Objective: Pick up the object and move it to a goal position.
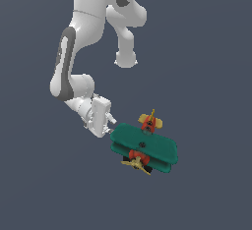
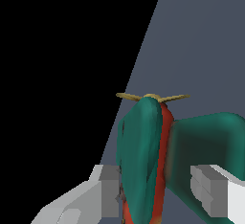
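A plain slate-grey surface fills the exterior view. The toy biplane (image 1: 143,147) sits right of centre in the lower half, the gripper (image 1: 112,127) at its wing tip, fingers (image 2: 107,192) apart around the wings, apparently lining up a grasp.

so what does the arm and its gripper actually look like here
The arm is glossy white with rounded, tubular links and dark grey bands at the joints. The gripper is a boxy white hand with blocky light grey fingers. No cables or markings show.
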Action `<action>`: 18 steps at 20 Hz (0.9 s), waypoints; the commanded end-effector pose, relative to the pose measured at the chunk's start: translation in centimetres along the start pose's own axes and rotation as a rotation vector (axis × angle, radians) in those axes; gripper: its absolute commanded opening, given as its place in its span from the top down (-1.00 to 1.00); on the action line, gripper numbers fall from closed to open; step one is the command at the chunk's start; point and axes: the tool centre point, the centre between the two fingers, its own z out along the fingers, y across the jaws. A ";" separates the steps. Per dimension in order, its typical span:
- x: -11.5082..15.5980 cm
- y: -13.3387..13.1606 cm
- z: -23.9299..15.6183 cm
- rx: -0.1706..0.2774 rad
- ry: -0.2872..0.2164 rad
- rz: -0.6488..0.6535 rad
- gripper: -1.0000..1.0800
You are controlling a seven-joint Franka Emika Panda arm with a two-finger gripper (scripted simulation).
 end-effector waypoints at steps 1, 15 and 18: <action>0.1 -0.1 0.2 0.004 0.002 0.008 -0.23; 0.0 -0.2 3.2 0.006 0.003 0.014 -0.23; 0.0 -0.2 3.6 0.006 0.004 0.014 -0.23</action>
